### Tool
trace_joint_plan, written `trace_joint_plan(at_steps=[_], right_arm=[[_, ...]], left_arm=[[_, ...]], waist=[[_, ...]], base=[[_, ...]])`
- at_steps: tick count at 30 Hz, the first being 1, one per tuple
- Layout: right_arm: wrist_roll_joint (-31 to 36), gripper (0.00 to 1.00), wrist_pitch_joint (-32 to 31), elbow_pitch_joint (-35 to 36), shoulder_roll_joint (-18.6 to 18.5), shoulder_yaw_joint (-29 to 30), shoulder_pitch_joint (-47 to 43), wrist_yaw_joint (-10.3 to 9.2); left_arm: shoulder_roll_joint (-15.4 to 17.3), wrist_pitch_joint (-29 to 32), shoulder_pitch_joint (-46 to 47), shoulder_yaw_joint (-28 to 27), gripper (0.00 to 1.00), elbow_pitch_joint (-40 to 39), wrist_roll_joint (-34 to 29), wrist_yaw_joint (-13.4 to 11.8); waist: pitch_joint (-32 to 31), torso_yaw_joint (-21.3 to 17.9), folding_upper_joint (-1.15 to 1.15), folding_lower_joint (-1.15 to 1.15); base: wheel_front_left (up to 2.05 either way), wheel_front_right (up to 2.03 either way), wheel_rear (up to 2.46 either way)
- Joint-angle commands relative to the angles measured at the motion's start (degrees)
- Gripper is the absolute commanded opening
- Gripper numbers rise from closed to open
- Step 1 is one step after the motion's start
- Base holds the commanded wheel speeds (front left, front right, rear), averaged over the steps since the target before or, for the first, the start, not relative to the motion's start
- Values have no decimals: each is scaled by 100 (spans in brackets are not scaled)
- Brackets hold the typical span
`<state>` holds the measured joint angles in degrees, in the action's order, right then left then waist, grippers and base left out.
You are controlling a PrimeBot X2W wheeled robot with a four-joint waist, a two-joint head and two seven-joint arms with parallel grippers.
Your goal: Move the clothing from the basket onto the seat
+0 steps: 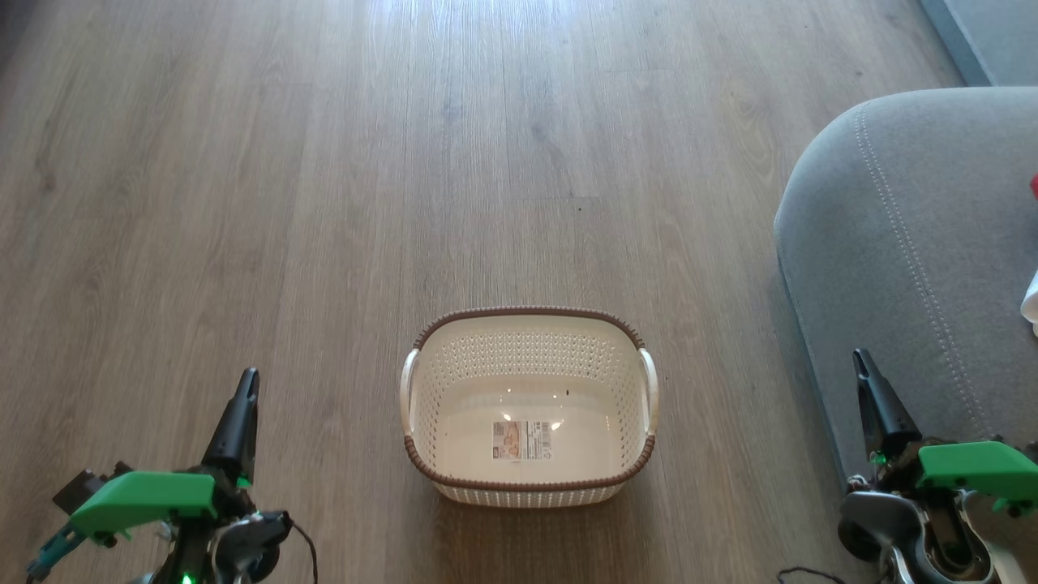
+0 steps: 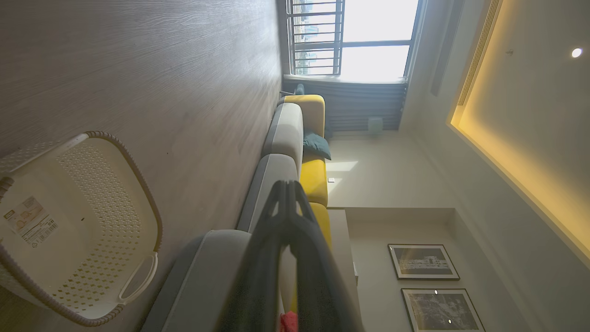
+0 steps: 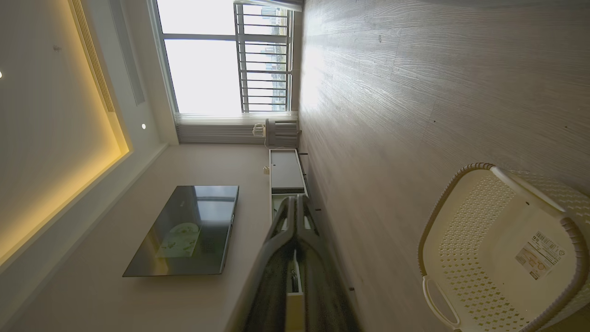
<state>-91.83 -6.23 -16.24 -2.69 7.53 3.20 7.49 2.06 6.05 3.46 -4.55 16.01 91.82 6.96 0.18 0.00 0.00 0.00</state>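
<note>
The cream perforated basket (image 1: 529,483) stands on the wood floor straight ahead, with nothing in it but a label sticker (image 1: 521,440). The grey seat (image 1: 900,243) fills the right side. Bits of red and white clothing (image 1: 1033,243) lie on it at the frame's right edge. My left gripper (image 1: 250,377) rests at lower left, shut and holding nothing, well left of the basket. My right gripper (image 1: 859,358) is shut too, beside the seat's front edge. The left wrist view has the basket (image 2: 147,198), the seat (image 2: 203,272) and a scrap of red clothing (image 2: 289,321). The basket (image 3: 442,216) appears again in the right wrist view.
Bare wood floor (image 1: 405,162) stretches ahead and to the left. A sofa with yellow cushions (image 2: 315,180) runs along the wall toward a window (image 2: 368,41). A television (image 3: 184,230) and a low cabinet (image 3: 286,173) stand on the opposite side.
</note>
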Motion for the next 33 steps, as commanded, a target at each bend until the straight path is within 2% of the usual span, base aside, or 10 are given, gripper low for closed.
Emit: trace_joint_plan(at_steps=[1, 33], right_arm=[[-33, 0, -26, 222, -19, -101, 299, 0], [-34, 0, -25, 222, -19, -101, 298, 0]], left_arm=[[82, 44, 274, -197, 0, -196, 35, 53], [82, 44, 273, -196, 0, -196, 35, 53]], waist=[[0, 0, 0, 0], [0, 0, 0, 0]], base=[[0, 0, 0], [0, 0, 0]])
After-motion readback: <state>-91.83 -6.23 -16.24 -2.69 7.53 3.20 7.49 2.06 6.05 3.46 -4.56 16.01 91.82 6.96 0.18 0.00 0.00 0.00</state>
